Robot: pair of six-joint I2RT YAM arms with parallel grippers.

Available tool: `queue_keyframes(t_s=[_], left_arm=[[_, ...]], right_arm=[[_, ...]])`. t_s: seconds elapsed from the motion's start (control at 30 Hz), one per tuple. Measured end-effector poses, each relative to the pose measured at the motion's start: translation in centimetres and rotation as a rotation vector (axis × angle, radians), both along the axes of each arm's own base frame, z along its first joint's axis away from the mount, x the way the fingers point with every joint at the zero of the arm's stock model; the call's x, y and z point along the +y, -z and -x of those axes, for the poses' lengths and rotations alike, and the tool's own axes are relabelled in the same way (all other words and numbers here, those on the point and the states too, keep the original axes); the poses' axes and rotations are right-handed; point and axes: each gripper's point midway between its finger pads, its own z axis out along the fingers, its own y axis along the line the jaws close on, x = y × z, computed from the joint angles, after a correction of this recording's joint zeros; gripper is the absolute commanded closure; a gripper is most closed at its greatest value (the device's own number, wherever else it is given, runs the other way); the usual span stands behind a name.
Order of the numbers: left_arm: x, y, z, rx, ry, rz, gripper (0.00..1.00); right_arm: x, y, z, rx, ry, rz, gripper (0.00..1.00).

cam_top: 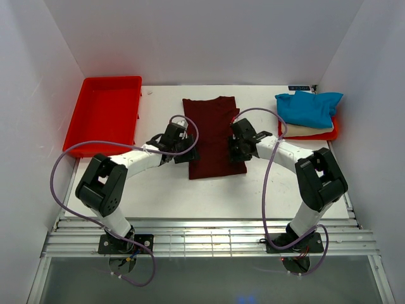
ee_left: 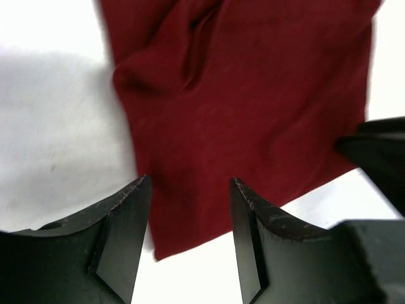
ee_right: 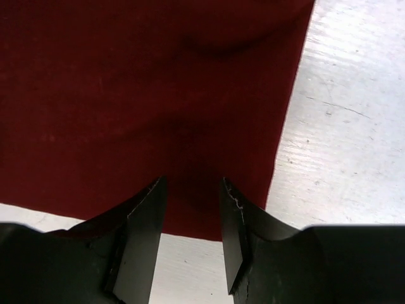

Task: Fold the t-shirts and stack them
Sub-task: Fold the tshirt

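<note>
The maroon t-shirt [cam_top: 212, 136] lay flat on the counter [cam_top: 158, 190], narrowed to a long strip. The left jaws and right jaws stood released, nothing grasped, straddling its two robot-side corners, probably so both could lift that end together for the next fold.

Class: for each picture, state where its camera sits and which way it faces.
Top external: above, behind the robot, looking down on the table; left arm and right arm show.
Left wrist: on its arm, facing the maroon t-shirt; open left hand shows.
Right wrist: on its arm, facing that shirt's edge; right hand shows.
Shared: the maroon t-shirt.
</note>
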Motion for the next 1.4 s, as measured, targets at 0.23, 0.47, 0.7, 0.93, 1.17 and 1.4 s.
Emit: queue_keyframes(t_s=[0.23, 0.47, 0.7, 0.93, 1.17, 1.4], left_arm=[[-1.1, 0.1, -1.4, -0.003, 0.012, 0.014, 0.38], [-0.6, 1.9, 0.4, 0.052, 0.022, 0.010, 0.38], [-1.0, 1.9, 0.8, 0.054, 0.034, 0.036, 0.38], [-1.0, 2.3, 2.7, 0.089, 0.045, 0.035, 0.37], [-0.4, 2.3, 4.6, 0.138, 0.039, -0.005, 0.35], [-0.3, 2.2, 5.5, 0.169, 0.029, -0.027, 0.07]], right_arm=[[0.2, 0.1, 0.1, -0.003, 0.005, -0.021, 0.56], [-1.8, 1.7, 1.5, 0.025, 0.039, 0.050, 0.55], [-2.9, 2.5, 2.4, 0.046, 0.075, 0.080, 0.54], [-3.9, 2.3, 3.3, 0.048, 0.086, 0.098, 0.52], [-4.1, 1.7, 3.6, 0.044, 0.069, 0.100, 0.20], [-4.1, 1.6, 3.9, 0.050, 0.046, 0.105, 0.20]])
